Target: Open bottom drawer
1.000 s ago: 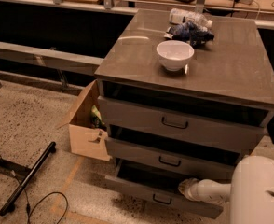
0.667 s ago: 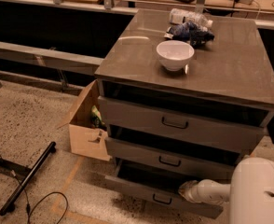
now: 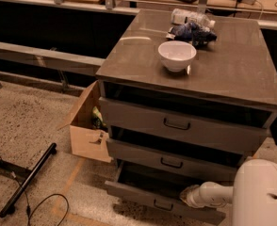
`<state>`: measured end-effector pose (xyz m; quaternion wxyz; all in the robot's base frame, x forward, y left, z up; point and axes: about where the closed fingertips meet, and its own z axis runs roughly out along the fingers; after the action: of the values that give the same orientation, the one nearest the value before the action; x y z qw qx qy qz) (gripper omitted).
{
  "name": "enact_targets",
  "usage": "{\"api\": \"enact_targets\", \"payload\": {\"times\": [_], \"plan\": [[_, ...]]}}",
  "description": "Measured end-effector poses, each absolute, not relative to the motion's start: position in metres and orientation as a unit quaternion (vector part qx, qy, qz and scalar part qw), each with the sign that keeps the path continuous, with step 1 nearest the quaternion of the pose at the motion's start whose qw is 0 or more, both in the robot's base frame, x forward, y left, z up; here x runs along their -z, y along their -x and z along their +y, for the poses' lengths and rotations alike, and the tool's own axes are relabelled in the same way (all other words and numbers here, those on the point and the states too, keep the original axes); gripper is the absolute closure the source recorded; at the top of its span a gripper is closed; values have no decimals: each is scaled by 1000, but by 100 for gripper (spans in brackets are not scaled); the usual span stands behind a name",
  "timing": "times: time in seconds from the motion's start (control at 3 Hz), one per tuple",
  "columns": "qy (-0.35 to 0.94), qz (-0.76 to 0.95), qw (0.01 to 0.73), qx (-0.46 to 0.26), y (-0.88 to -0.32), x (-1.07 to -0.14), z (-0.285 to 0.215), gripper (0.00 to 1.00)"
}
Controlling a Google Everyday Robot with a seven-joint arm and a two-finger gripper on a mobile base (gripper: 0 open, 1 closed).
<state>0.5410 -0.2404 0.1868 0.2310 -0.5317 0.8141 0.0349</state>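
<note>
Claw [image 3: 186,195] in open gap of bottom drawer [image 3: 143,197]

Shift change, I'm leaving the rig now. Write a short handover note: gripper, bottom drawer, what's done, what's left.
Gripper: low at the lower right of the cabinet in the view, just above the bottom drawer's front panel, to the right of its loop handle.
Bottom drawer: pulled partly out, further than the middle drawer.
Done: drawer partly open.
Left: perhaps pull it further, then withdraw the arm.
</note>
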Motion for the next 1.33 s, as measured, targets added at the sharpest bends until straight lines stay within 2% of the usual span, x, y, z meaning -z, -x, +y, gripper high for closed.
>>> {"api": "enact_targets", "payload": {"times": [0.33, 0.67, 1.33], "plan": [[532, 814, 230, -36, -540, -190, -240, 100], [538, 818, 188, -71, -504, -179, -237, 100], [540, 819, 177, -80, -497, -183, -236, 100]]}}
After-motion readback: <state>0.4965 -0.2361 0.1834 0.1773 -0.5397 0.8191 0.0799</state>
